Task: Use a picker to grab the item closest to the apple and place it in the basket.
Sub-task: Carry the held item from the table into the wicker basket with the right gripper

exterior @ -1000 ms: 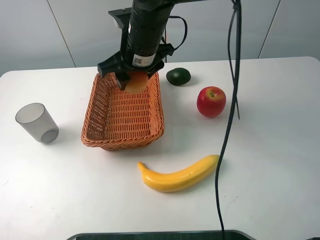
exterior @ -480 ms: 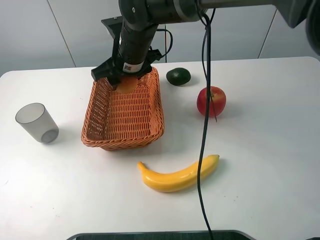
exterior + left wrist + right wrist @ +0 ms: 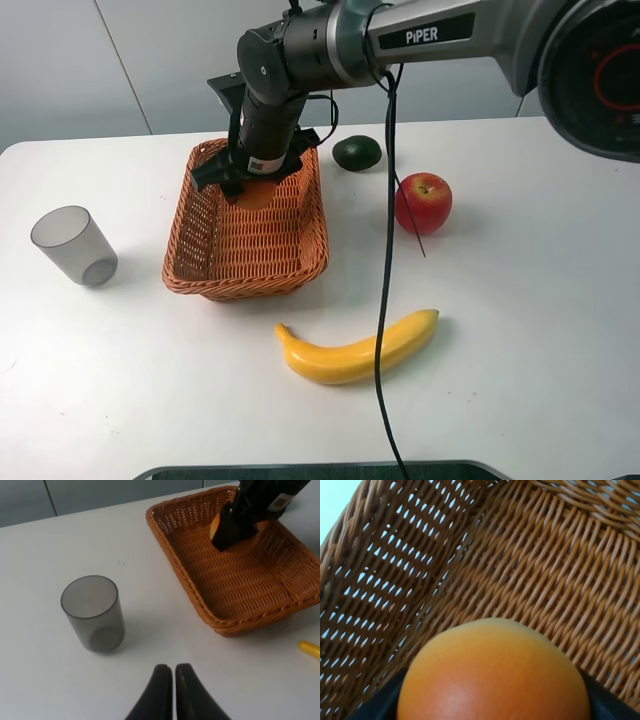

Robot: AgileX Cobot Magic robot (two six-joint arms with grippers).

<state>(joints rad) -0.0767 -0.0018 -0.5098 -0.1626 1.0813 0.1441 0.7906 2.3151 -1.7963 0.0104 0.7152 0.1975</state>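
Note:
The orange peach-like fruit (image 3: 254, 193) sits between the fingers of my right gripper (image 3: 256, 188), which is shut on it inside the far end of the wicker basket (image 3: 190, 250), low over the woven floor. In the right wrist view the fruit (image 3: 492, 675) fills the lower middle of the frame, against the basket weave (image 3: 535, 565). The left wrist view shows the fruit (image 3: 214, 526) half hidden behind the right gripper's black fingers (image 3: 234, 525). The red apple (image 3: 423, 202) rests to the right of the basket. My left gripper (image 3: 169, 680) is shut and empty, over the table near the basket (image 3: 200, 597).
A grey translucent cup (image 3: 73, 245) stands left of the basket. A dark green avocado (image 3: 357, 152) lies behind the apple. A yellow banana (image 3: 358, 350) lies in front of the basket. A black cable (image 3: 385, 260) hangs from the right arm across the table.
My right gripper has moved lower into the basket's far end with the fruit still in its grip. The cable swung left.

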